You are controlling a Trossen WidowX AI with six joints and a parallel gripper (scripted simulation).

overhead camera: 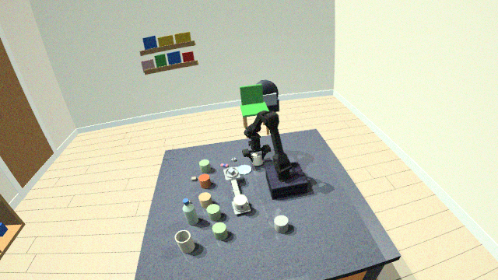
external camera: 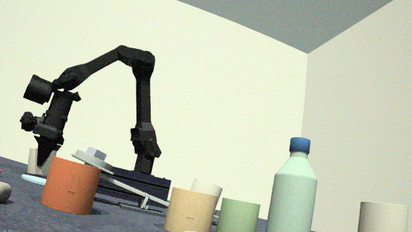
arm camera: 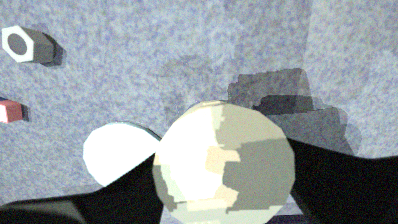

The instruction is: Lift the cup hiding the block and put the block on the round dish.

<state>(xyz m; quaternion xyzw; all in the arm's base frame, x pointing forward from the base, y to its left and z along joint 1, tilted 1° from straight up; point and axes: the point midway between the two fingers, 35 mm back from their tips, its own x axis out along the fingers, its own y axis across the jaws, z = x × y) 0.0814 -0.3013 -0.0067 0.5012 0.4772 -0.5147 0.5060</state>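
Note:
My gripper point(overhead camera: 257, 154) point(external camera: 44, 158) point(arm camera: 214, 141) is shut on a pale cup point(overhead camera: 257, 159) point(external camera: 32, 161) point(arm camera: 200, 155), held low beside the round dish point(overhead camera: 245, 169) point(external camera: 32, 179) point(arm camera: 112, 149), on its robot-base side. I cannot tell whether the cup touches the table. The grey block point(overhead camera: 232, 171) point(external camera: 97, 154) sits uncovered on the raised end of the balance point(overhead camera: 236, 189) point(external camera: 123, 187). The other pale cup point(overhead camera: 240, 201) point(external camera: 206, 185) stands on the lower end, partly hidden in the exterior view. The dish bears nothing visible, but the gripper's finger hides part of it in the wrist view.
An orange cup point(overhead camera: 205, 181) point(external camera: 71, 187), a tan cup point(overhead camera: 205, 200) point(external camera: 191, 209), several green cups and a bottle point(overhead camera: 191, 214) point(external camera: 291, 193) stand beyond the balance. A hex nut point(overhead camera: 233, 159) point(arm camera: 42, 48) and red-blue bar point(overhead camera: 224, 165) point(arm camera: 10, 111) lie near the dish.

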